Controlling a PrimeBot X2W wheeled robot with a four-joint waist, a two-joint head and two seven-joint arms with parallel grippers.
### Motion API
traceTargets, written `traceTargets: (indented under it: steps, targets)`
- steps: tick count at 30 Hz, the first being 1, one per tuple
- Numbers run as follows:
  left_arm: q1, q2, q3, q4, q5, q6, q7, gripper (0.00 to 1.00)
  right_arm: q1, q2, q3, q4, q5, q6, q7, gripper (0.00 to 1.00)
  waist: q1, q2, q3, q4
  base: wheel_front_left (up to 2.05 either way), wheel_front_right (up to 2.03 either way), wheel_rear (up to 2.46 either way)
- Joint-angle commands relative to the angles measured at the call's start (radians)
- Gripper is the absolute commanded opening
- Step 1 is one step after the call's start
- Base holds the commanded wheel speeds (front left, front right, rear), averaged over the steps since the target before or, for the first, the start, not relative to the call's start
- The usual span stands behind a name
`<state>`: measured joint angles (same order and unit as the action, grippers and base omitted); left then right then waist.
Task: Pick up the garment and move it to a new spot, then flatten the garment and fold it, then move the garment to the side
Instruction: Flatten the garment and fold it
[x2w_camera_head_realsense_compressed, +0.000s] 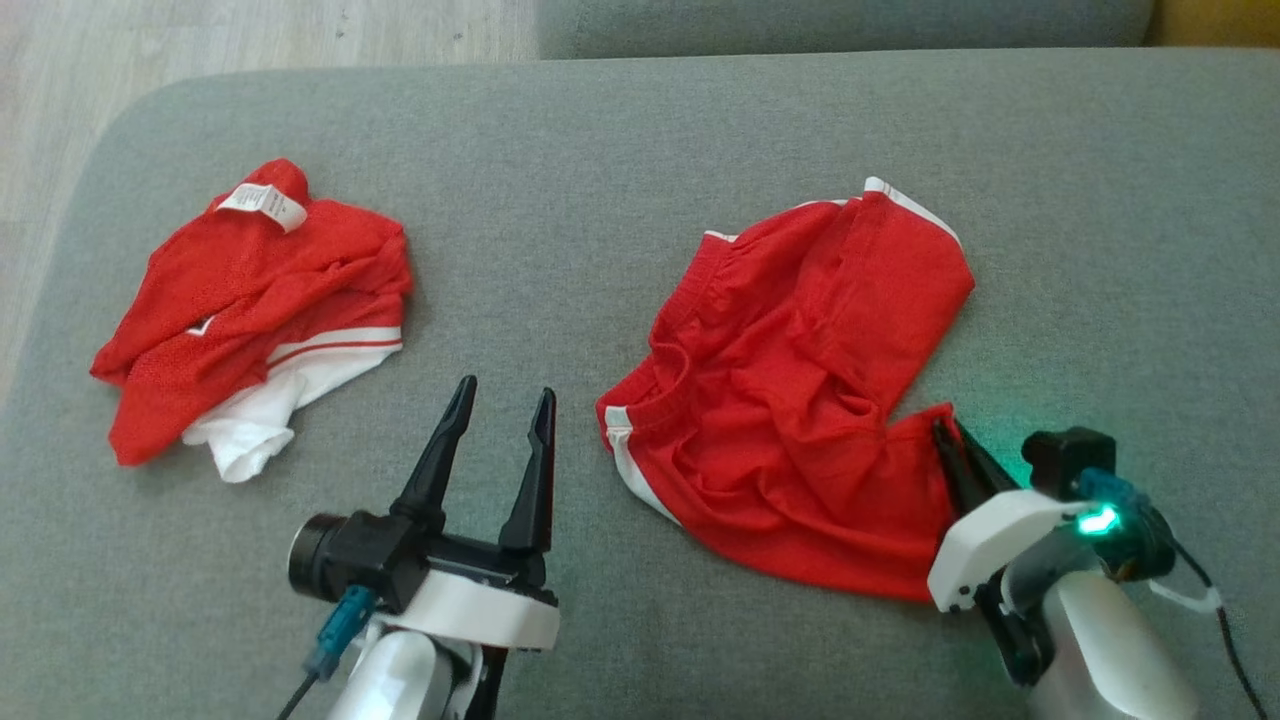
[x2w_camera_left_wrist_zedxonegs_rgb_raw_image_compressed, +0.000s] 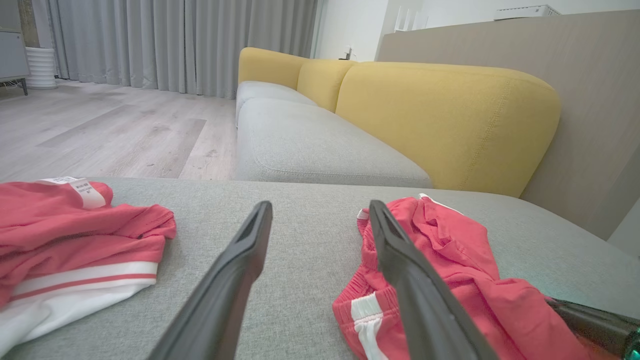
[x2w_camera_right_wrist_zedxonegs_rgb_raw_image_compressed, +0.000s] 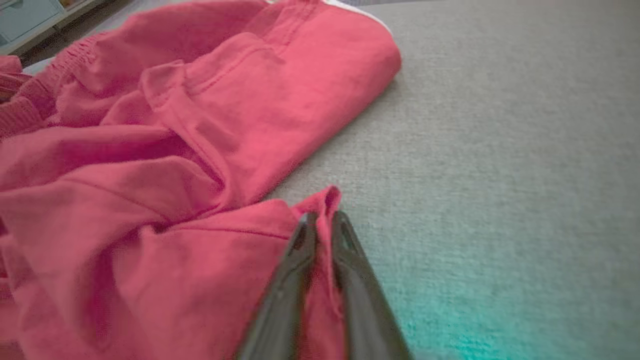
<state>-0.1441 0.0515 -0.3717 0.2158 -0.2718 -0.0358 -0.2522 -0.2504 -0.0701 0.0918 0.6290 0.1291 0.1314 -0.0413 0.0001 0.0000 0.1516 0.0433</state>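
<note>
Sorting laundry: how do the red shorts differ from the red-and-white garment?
The red shorts lie spread out; the red-and-white garment is bunched up. The right gripper pinches the shorts' hem; nothing touches the other garment. It shows a white label; the shorts show none. Both lie on the grey cushion.

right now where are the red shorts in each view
Head view: shorts right of centre, on the grey cushion.
Left wrist view: lower right.
Right wrist view: left half.
Shared landmark: the right pincer shut on the shorts' hem.
</note>
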Motion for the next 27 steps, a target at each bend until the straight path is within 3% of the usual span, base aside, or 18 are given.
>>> traceTargets:
  steps: [1,15,27]
  targets:
    - [-0.042,-0.001,0.025,-0.028,0.008,-0.003,-0.010,1.00,-0.035,0.002,0.023,-0.024,-0.007,-0.001,-0.017,0.00,-0.0001,0.0000,-0.002,0.000,0.00,0.00,0.00]
    - [-0.028,-0.001,0.024,-0.026,0.001,0.000,-0.010,1.00,-0.097,-0.033,-0.048,-0.091,-0.029,-0.001,-0.041,0.00,-0.0001,0.0000,-0.043,0.007,0.00,0.00,0.00]
    - [-0.051,-0.001,0.001,-0.038,-0.005,0.000,-0.010,1.00,-0.268,-0.105,-0.160,0.001,-0.134,-0.001,0.037,0.00,-0.0001,0.0000,0.022,0.092,0.00,0.00,0.00]
